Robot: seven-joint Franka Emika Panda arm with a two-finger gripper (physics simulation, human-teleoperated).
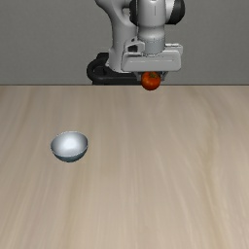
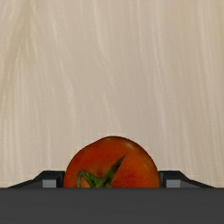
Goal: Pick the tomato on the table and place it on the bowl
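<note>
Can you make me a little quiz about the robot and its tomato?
1. True or false: the tomato already lies in the bowl.
2. What is the gripper shut on? A) the tomato B) the bowl C) nothing
3. Fill in: in the exterior view, the bowl stands to the tomato's ____ and lower down.

Key: 1 false; 2 A; 3 left.

Raised arm (image 1: pixel 146 29), fingers (image 2: pixel 52 180) clamped on tomato (image 2: pixel 112 164)
</note>
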